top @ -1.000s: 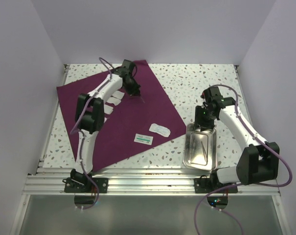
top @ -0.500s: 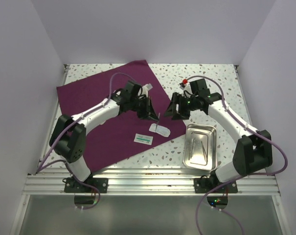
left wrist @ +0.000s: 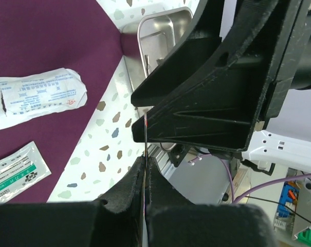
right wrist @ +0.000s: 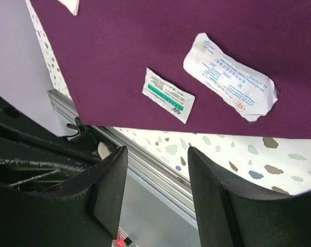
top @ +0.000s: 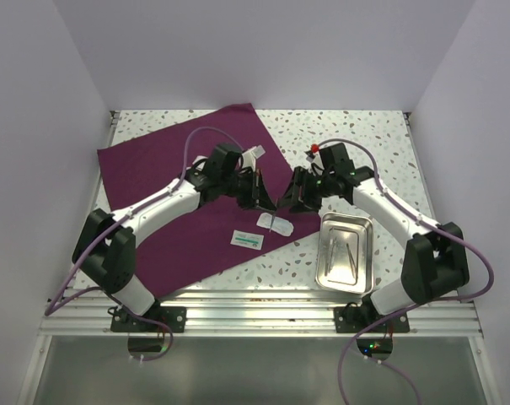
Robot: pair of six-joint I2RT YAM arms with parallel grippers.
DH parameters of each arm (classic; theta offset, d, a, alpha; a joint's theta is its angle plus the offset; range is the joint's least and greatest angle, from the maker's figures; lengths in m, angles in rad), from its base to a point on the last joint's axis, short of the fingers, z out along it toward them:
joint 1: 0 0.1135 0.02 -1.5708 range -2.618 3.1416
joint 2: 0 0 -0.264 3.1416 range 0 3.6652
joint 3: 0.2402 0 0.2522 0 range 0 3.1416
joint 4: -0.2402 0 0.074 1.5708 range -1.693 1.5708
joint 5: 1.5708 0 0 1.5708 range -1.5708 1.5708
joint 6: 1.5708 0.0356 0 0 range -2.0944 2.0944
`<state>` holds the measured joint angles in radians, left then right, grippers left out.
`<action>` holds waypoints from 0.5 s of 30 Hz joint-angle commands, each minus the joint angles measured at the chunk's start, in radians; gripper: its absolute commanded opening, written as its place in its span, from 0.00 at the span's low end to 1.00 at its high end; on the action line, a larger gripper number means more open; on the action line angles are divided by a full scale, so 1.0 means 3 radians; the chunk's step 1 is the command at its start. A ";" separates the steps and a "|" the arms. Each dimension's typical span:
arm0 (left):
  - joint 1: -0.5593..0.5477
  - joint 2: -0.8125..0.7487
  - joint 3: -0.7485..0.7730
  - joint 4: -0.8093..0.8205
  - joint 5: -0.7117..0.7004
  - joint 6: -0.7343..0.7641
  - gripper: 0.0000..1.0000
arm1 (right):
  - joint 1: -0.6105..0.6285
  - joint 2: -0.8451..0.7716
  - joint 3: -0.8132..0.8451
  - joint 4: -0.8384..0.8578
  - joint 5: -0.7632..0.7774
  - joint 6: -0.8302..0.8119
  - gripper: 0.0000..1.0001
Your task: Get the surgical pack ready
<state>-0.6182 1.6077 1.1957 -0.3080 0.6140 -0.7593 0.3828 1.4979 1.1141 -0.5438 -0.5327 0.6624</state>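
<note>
Two crinkled packets [right wrist: 229, 77] flat on maroon cloth [right wrist: 145, 31]; left claw [left wrist: 145, 163] clenched on thin metal instrument [left wrist: 144, 135]; right claw [right wrist: 156, 164] released.

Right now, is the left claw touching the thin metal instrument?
Touching. Left wrist view shows the instrument pinched between the left claw's shut fingers.

Speckled table [top: 347, 135] with purple cloth [top: 145, 164] and steel tray [top: 362, 272]

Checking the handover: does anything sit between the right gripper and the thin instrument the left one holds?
Nothing visible does. The thin instrument rises bare from the left gripper, the open right gripper close beside it.
</note>
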 commanded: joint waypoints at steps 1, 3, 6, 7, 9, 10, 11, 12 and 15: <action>-0.0071 -0.0098 -0.0033 0.0158 0.0060 0.0010 0.00 | 0.0023 -0.0171 -0.0001 0.0115 0.0119 0.0129 0.54; -0.0087 -0.0082 -0.0033 0.0122 0.0030 0.0015 0.00 | 0.0023 -0.0212 0.0024 0.0085 0.0231 0.0149 0.54; -0.0082 -0.0067 -0.0023 0.0071 -0.0037 0.0020 0.00 | 0.0023 -0.0314 0.0085 -0.0058 0.0456 0.0159 0.53; -0.0087 -0.0067 -0.0018 0.0040 -0.0062 0.0020 0.00 | 0.0028 -0.0340 0.0106 -0.0150 0.0502 0.0154 0.53; -0.0082 -0.0057 -0.0023 0.0014 -0.0063 0.0021 0.00 | 0.0023 -0.0391 0.0121 -0.0171 0.0553 0.0139 0.54; -0.0082 -0.0052 -0.0028 0.0014 -0.0047 0.0020 0.00 | 0.0028 -0.0396 0.0121 -0.0176 0.0564 0.0144 0.53; -0.0087 -0.0046 -0.0028 0.0004 -0.0042 0.0026 0.00 | 0.0023 -0.0401 0.0121 -0.0181 0.0574 0.0154 0.54; -0.0087 -0.0051 -0.0038 -0.0001 -0.0052 0.0031 0.00 | 0.0028 -0.0401 0.0116 -0.0156 0.0564 0.0164 0.54; -0.0097 -0.0046 -0.0038 0.0040 -0.0017 0.0021 0.00 | 0.0033 -0.0350 0.0086 -0.0059 0.0462 0.0215 0.54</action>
<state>-0.6418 1.6077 1.1896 -0.3153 0.5983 -0.7589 0.3862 1.4025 1.1160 -0.5762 -0.4019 0.7021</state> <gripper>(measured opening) 0.011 0.535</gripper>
